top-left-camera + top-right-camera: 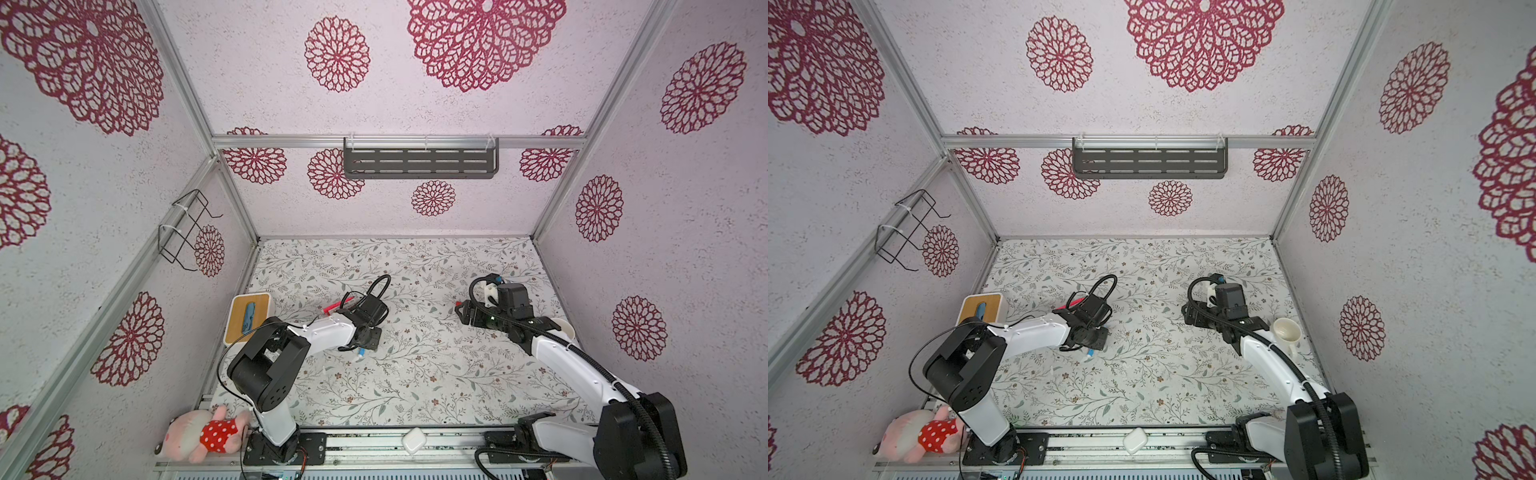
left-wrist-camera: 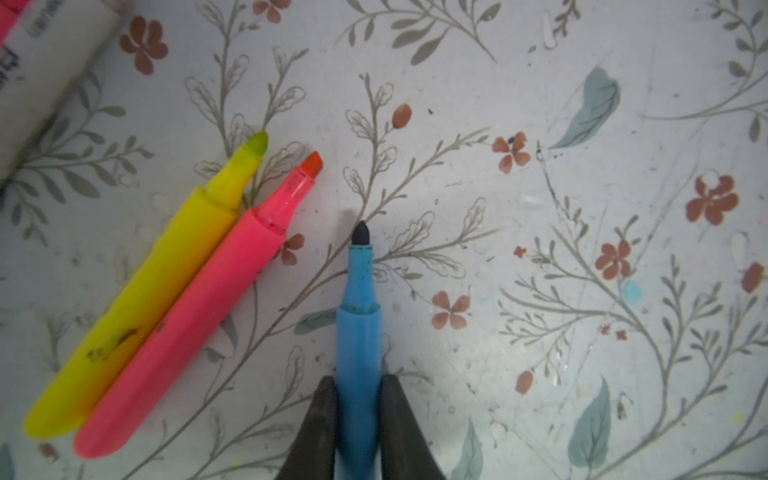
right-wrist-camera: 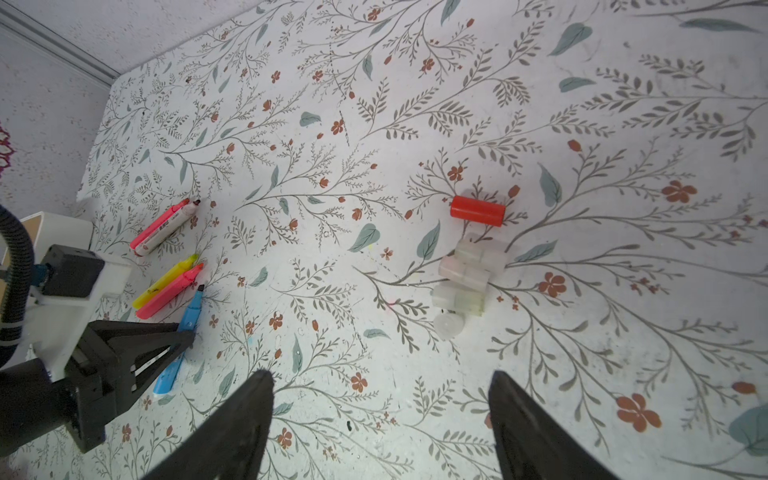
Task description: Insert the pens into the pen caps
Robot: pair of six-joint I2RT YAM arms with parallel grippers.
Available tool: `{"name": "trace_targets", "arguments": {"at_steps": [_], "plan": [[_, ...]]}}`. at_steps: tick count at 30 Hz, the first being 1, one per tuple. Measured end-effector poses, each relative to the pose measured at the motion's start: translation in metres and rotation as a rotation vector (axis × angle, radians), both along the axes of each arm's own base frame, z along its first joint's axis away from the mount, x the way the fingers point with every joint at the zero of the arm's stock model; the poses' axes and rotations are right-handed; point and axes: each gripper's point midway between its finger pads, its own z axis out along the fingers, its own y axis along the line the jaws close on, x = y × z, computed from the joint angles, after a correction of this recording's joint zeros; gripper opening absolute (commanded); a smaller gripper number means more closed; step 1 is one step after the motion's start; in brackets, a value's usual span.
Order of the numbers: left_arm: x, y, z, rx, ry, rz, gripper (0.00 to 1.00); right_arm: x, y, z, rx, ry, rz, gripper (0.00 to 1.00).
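Note:
My left gripper [image 2: 358,386] is shut on a blue pen [image 2: 357,332], whose dark tip points away over the floral table. Right beside it a yellow pen [image 2: 158,282] and a pink pen [image 2: 199,316] lie uncapped, side by side and touching. In the right wrist view a pink-and-white pen [image 3: 164,226] lies further off. My right gripper [image 3: 380,376] hangs open and holds nothing. Just ahead of it lie a red pen cap [image 3: 478,211] and several pale pen caps [image 3: 463,272] in a tight cluster. In both top views the two grippers are well apart.
A wooden-topped white box [image 1: 249,316] stands at the table's left edge, and a white cup [image 1: 1285,332] stands at its right edge behind my right arm. A plush toy [image 1: 199,432] and a small white case [image 1: 415,440] rest on the front rail.

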Motion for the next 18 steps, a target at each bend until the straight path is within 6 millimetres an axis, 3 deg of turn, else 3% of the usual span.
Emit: {"name": "trace_targets", "arguments": {"at_steps": [6, 12, 18], "plan": [[-0.001, -0.002, 0.000, -0.007, 0.003, -0.007, 0.00, 0.000, 0.000, 0.003, 0.002, -0.008, 0.000, 0.82], [-0.012, -0.008, 0.005, -0.072, 0.012, -0.033, 0.00, 0.000, 0.000, 0.004, 0.003, -0.013, 0.000, 0.82], [-0.015, -0.024, 0.028, -0.204, -0.035, -0.061, 0.00, -0.003, 0.003, 0.008, 0.022, -0.031, 0.015, 0.81]]}}
